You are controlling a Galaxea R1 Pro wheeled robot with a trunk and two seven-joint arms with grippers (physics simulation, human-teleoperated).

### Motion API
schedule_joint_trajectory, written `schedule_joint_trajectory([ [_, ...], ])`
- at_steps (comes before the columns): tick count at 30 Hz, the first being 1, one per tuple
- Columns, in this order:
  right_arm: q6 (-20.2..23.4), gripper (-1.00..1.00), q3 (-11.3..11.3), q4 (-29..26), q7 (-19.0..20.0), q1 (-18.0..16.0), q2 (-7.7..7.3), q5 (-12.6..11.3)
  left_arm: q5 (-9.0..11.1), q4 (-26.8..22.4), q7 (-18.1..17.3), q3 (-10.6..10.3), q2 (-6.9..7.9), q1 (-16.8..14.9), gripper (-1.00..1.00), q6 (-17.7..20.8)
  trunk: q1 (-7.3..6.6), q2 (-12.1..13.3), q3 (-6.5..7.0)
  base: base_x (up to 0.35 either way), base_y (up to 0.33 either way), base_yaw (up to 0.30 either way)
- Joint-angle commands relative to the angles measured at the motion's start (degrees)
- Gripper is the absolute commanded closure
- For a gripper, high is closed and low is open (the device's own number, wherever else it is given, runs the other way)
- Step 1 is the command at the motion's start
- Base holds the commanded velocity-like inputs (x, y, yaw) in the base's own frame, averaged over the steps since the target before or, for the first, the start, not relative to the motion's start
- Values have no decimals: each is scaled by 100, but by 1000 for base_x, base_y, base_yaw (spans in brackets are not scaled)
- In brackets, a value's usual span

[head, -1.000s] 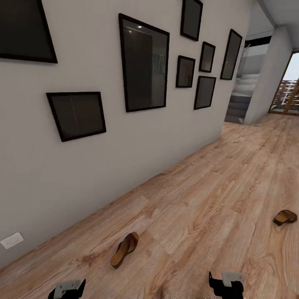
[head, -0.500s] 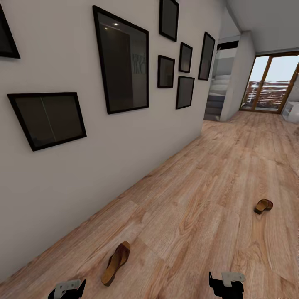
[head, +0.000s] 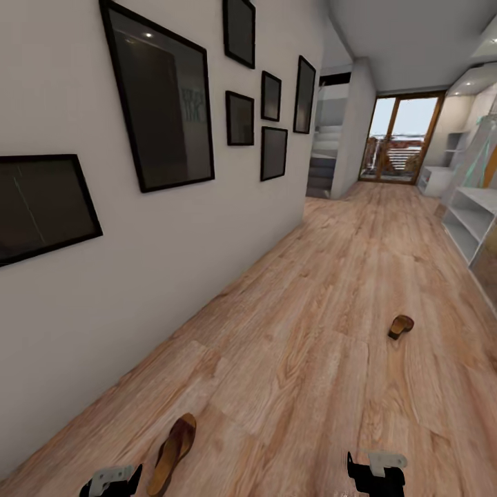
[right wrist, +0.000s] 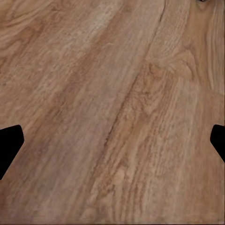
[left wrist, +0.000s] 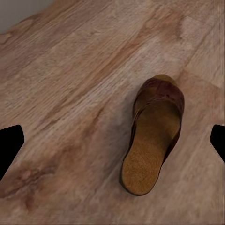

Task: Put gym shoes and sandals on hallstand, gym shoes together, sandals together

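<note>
Head view looks down a long corridor, wood-plank floor (head: 324, 290) running ahead to a glass door (head: 397, 146) at the far end. A pale wall (head: 138, 276) lines the left side, hung with black frames (head: 160, 107). At the right edge stands white shelving (head: 475, 221); whether that is the rack, I cannot tell from here.

One sandal (head: 172, 452) lies flat on the floor near the bottom of the picture, just right of the left gripper (head: 110, 481), a little way out from the wall. The second sandal (head: 400, 326) sits well apart, farther up the corridor and to the right, alone on the planks.

Left wrist view gives the close look: the near sandal (left wrist: 154, 133) right way up, dark-brown strap across one end, tan footbed showing, resting flat on the floor (left wrist: 70, 93). It lies between the two black fingertips (left wrist: 9, 145) at the picture's edges and below them, touching neither. Left gripper (left wrist: 112, 143) is spread wide, holding nothing.

Right wrist view: bare planks (right wrist: 112, 112) beneath, black fingertips (right wrist: 9, 145) far apart at the edges. Right gripper (right wrist: 112, 143) is wide too, nothing in it. In the head view the right gripper (head: 376, 475) hangs low over bare floor.
</note>
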Motion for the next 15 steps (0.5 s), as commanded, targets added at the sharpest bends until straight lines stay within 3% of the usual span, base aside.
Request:
schedule_joint_trajectory([
  [1, -19, -100, -44, 8, -13, -5, 3, 60, -40, 1, -32, 49, 0, -3, -100, -18, -1, -2, -5, 1, 1, -289],
  [15, -17, -100, -45, 3, -20, -5, 3, 60, -40, -2, -32, 51, 2, -3, -100, -18, -1, -2, -5, 0, 0, -287],
])
